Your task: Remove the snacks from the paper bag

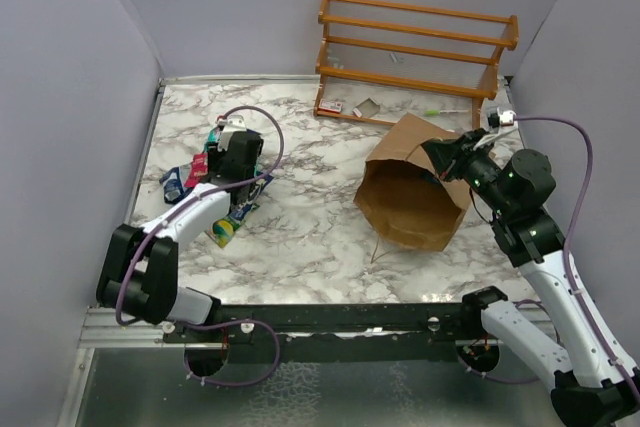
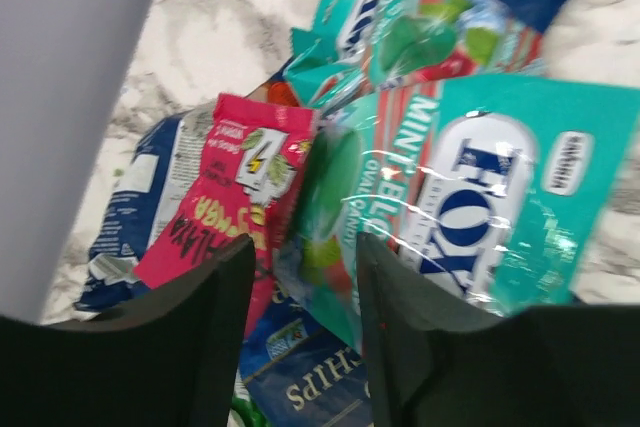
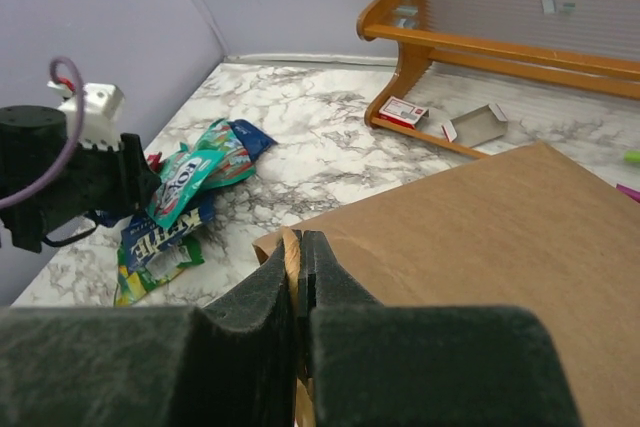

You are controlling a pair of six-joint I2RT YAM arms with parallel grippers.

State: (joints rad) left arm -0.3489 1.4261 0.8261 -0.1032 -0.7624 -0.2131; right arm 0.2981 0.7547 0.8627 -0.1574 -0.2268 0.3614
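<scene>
Nearest the front edge of the marble table [image 1: 300, 237], toward its left side, lies a green-yellow packet [image 1: 222, 232]; it is the closest of the snacks, and a dark blue packet [image 3: 160, 237] with white lettering overlaps it just beyond.

The left gripper [image 2: 305, 247] hangs over this heap; its jaws are spread, with a clear gap and nothing between them. Through the gap its wrist view shows a pink-red packet [image 2: 225, 197] on one side and a teal packet [image 2: 480, 197] on the other, the teal one overlapping the pink one's edge. A second teal-red packet [image 2: 420, 27] lies farther on, and a blue-and-white packet [image 2: 140, 217] sticks out toward the left wall. All of these rest on the table near its left edge, well apart from the paper bag [image 1: 410, 202].

The bag stands toward the right edge, about midway between front and back, crumpled and tilted; a thin string handle trails at its near side. The right gripper [image 3: 298, 242] reaches to it from the right; its jaws are pressed together on a thin brown string handle of the bag, and the bag's flat side stretches away beyond the fingers. Whether any packet is inside cannot be told.

Along the back edge stands an orange wooden rack [image 1: 415, 42]; at its foot lie a small red-white box [image 3: 403, 112] and a grey scrap [image 3: 480, 125], just beside each other.
</scene>
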